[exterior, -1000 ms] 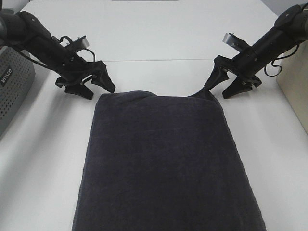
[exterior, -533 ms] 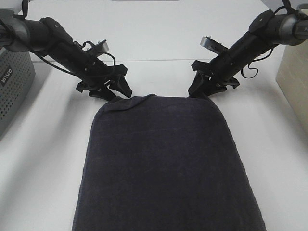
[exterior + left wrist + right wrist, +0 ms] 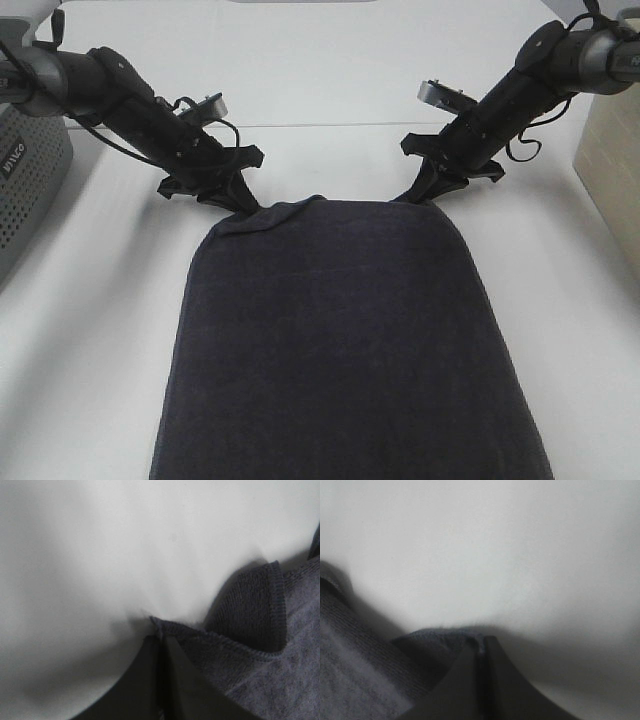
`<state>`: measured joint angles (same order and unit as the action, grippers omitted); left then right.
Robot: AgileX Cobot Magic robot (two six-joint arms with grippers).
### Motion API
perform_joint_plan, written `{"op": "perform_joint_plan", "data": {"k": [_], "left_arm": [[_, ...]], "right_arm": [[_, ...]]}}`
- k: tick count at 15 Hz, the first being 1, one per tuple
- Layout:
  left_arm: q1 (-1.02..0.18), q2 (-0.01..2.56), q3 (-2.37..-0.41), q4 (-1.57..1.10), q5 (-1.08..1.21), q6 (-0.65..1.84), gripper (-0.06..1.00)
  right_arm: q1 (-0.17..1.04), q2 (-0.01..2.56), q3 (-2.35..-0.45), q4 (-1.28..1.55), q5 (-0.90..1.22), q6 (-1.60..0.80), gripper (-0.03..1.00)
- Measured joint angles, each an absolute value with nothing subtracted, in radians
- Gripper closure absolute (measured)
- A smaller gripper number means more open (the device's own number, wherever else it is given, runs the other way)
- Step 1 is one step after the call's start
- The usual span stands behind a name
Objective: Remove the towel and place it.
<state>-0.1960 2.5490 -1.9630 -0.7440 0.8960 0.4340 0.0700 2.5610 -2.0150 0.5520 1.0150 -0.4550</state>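
Note:
The towel is a long dark charcoal cloth lying flat down the middle of the white table, running off the near edge of the exterior view. My left gripper is shut on the towel's far left corner, which is pinched up into a small fold. My right gripper is shut on the far right corner, lifted into a little peak. In the left wrist view the closed gripper nips the hemmed towel edge. The right wrist view shows the closed gripper on a fold of towel.
A grey perforated box stands at the left edge of the table. A beige panel rises at the right edge. Behind the towel a seam crosses the tabletop.
Both grippers moved inward to the towel's far corners and closed on them. The left corner, flat a second ago, is now bunched up between the left fingers.

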Motion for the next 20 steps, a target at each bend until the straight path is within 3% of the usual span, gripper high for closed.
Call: {"op": "perform_joint_plan", "data": {"k": [12,20], "left_arm": [[-0.199,2.554,-2.121,-0.618,0.916,0.441,0.94],[-0.199,2.554,-2.244,-0.575,0.711,0.444,0.94]], "right_arm": [[0.071,2.491,-2.008,0.462,0.88,-0.442,0.96],[0.071,2.42,-2.008,0.501,0.608,-0.442,0.96]]}}
